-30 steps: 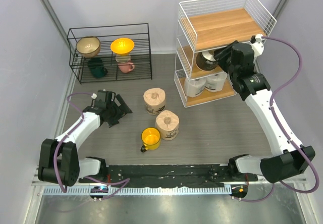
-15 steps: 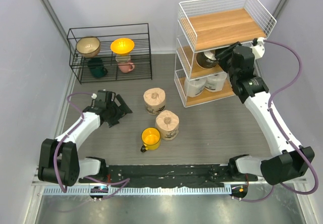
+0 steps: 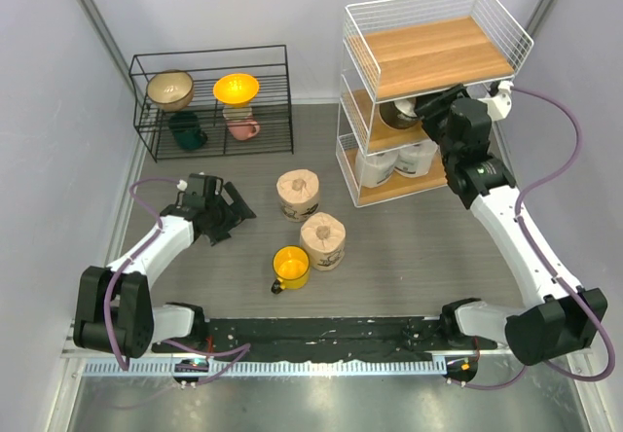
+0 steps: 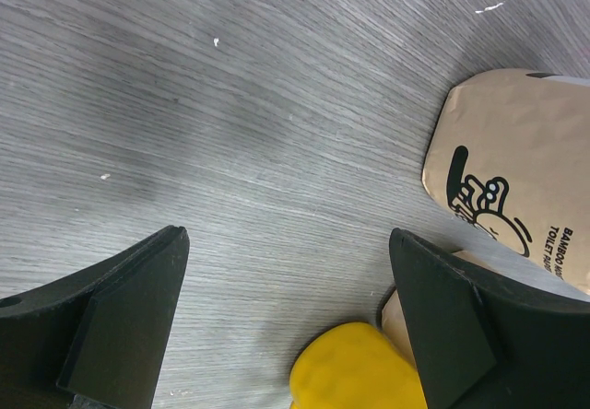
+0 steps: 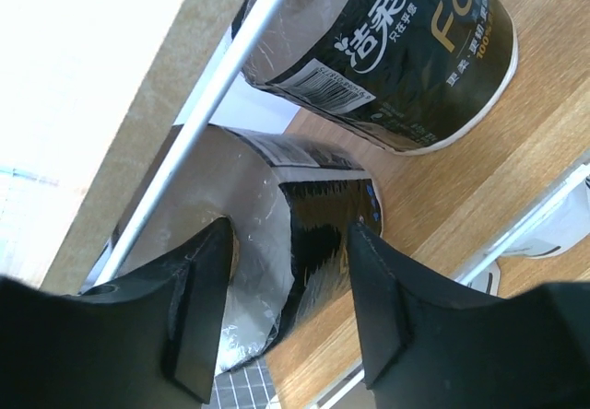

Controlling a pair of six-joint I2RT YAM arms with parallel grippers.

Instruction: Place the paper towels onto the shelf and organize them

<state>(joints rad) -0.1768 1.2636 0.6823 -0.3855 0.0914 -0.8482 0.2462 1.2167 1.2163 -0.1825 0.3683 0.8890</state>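
The shelf (image 3: 428, 53) stands at the back right. Two white paper towel rolls (image 3: 394, 164) sit on its bottom board. My right gripper (image 3: 430, 107) reaches into the middle board and is opening around a dark-wrapped roll (image 3: 397, 113). In the right wrist view the gripper (image 5: 290, 229) has one finger on the roll's silvery end and one on its black side (image 5: 327, 243). A second dark-wrapped roll (image 5: 406, 50) lies behind it. Two tan rolls (image 3: 298, 191) (image 3: 323, 237) stand on the table. My left gripper (image 3: 234, 213) is open and empty, left of them; its view (image 4: 286, 237) shows a tan roll (image 4: 507, 169).
A yellow mug (image 3: 290, 267) stands next to the nearer tan roll and shows in the left wrist view (image 4: 355, 372). A low black wire rack (image 3: 214, 101) with bowls and mugs stands at the back left. The shelf's top board holds nothing.
My right gripper has opened a little around the dark-wrapped roll, and the wrist has turned slightly. The left arm has not moved.
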